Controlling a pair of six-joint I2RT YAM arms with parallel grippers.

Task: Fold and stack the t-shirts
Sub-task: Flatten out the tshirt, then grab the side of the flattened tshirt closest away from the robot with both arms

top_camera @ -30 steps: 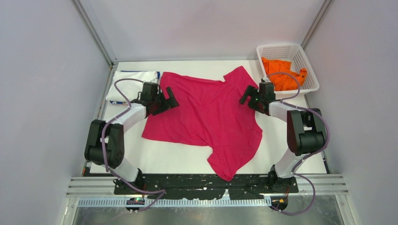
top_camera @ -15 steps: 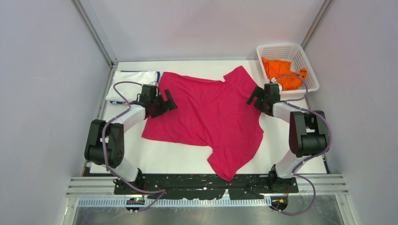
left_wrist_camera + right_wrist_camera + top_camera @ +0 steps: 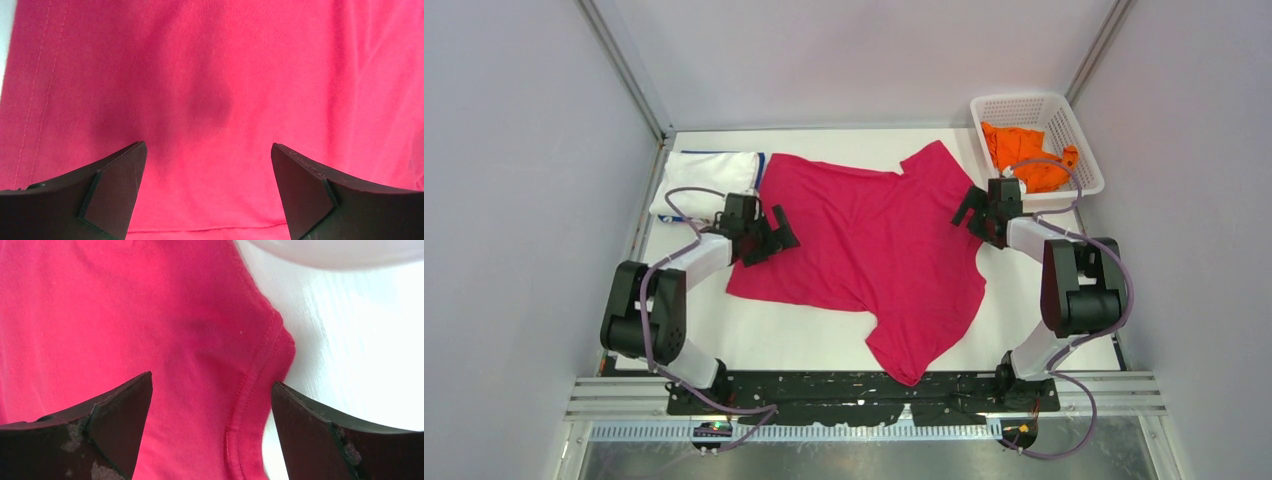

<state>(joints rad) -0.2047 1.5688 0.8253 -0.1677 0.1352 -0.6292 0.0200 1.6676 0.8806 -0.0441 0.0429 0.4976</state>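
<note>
magenta shirt (image 3: 864,240), orange shirt (image 3: 1024,155), white basket (image 3: 1084,150)

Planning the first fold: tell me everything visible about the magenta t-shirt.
The magenta t-shirt lies unfolded and spread on the white table, skewed, lightly wrinkled. It looks like soft knit cloth with stitched hems. One sleeve points toward the basket. The left tool and right tool hang open over its left and right edges.

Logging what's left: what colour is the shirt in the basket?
That shirt is orange, clearest in the top external view.

Overhead view, wrist cameras close above shirt (image 3: 874,250)
</note>
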